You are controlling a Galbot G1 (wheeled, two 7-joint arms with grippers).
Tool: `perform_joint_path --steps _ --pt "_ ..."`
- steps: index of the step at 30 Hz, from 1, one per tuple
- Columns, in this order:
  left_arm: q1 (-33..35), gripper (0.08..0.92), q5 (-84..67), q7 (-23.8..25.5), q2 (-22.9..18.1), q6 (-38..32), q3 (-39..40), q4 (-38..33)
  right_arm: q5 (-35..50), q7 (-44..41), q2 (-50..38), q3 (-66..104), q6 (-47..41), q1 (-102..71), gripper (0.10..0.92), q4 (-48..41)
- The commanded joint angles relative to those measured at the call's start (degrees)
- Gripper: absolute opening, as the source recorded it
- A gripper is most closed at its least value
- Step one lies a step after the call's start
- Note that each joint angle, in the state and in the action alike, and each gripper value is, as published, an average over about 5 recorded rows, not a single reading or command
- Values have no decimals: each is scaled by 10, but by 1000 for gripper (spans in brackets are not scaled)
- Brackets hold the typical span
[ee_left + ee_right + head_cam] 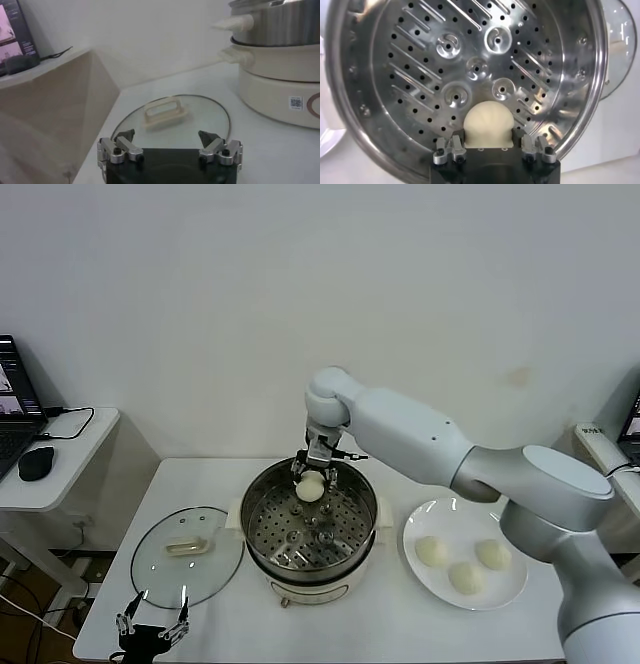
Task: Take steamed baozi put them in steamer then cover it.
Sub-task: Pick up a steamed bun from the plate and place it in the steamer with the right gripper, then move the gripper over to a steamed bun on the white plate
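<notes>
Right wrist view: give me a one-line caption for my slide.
Right gripper releases a steamed baozi from its fingers onto the steamer's perforated tray.

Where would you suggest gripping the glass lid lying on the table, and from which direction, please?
Probably by its cream handle, coming straight down from above. The glass lid lies flat on the table beside the steamer, its rim flush with the surface, while the handle stands up as a narrow bar at its centre that fingers could close across.

Cream-white baozi, shiny silver perforated steamer, white plate, clear lid
</notes>
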Motion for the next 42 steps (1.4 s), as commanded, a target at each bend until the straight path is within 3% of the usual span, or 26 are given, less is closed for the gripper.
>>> perform_joint_path --steps 1,9,17,23,28,33,42 --pt "0 823 1 0 0 0 1 1 -12 44 5 -2 -5 -4 628 -14" --pt "-6 823 1 -4 -2 0 1 6 57 11 -8 -12 -35 11 815 7" --pt "-1 823 3 3 -1 1 1 -1 266 -33 -109 -4 -152 74 823 102" --pt "0 823 3 9 1 5 0 -10 397 5 -242 -11 -360 127 822 177" --pt "-1 823 2 11 7 6 4 -15 415 10 -335 2 -508 130 823 222" --pt "-4 823 2 17 24 9 15 -19 366 -19 -431 -7 -600 115 822 267" --pt "0 823 3 19 33 12 22 -25 314 -28 -525 -23 -658 52 823 352"
